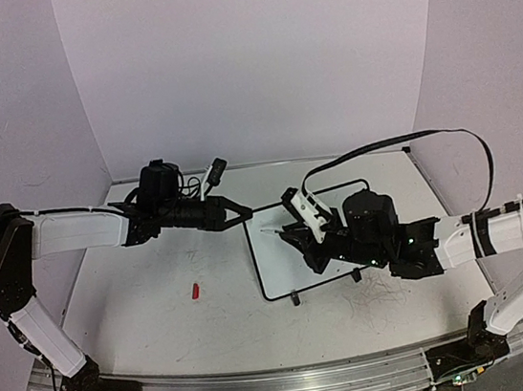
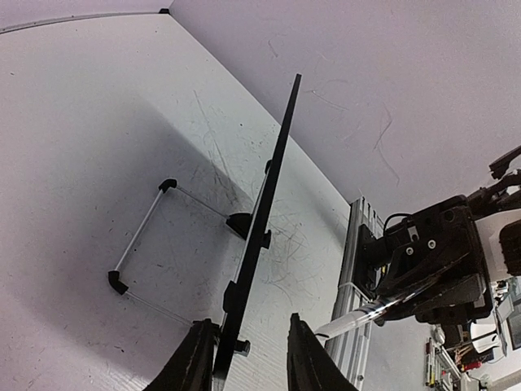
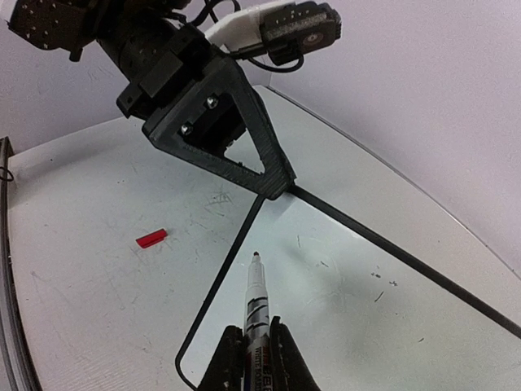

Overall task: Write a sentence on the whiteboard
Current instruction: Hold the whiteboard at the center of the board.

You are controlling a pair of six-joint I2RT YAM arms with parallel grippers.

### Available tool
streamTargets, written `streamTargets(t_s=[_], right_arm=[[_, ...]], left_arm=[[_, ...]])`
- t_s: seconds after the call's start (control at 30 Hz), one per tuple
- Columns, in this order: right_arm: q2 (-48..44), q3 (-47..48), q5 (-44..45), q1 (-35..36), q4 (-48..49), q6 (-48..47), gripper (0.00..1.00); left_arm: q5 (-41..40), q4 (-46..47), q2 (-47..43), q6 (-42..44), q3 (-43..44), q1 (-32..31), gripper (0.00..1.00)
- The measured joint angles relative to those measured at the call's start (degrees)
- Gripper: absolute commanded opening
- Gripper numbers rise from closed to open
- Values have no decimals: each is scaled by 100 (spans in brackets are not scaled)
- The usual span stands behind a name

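— Where's the whiteboard [image 1: 281, 270]?
— On the table [image 1: 162, 315], between my arms. My left gripper [image 1: 243, 214] straddles its far left corner, fingers spread, with a gap on one side.
— And your right?
— My right gripper [image 1: 298, 236] pinches the marker [image 3: 256, 297], its tip over the board.

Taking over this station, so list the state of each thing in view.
whiteboard: no red writing on the part that shows.
marker: uncapped, tip over the whiteboard's corner.
cap: off, lying on the table.
left gripper: open, jaws astride the whiteboard's edge.
right gripper: shut on the marker.
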Motion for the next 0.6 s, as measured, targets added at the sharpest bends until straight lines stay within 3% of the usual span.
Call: streamTargets(t_s=[0.27,0.6], right_arm=[[432,0,4,0,113,2,0],[401,-4,14,2,432,2,0]], left_arm=[[132,-2,1,157,-7,0,25],[138,0,6,180,-7,2,30]])
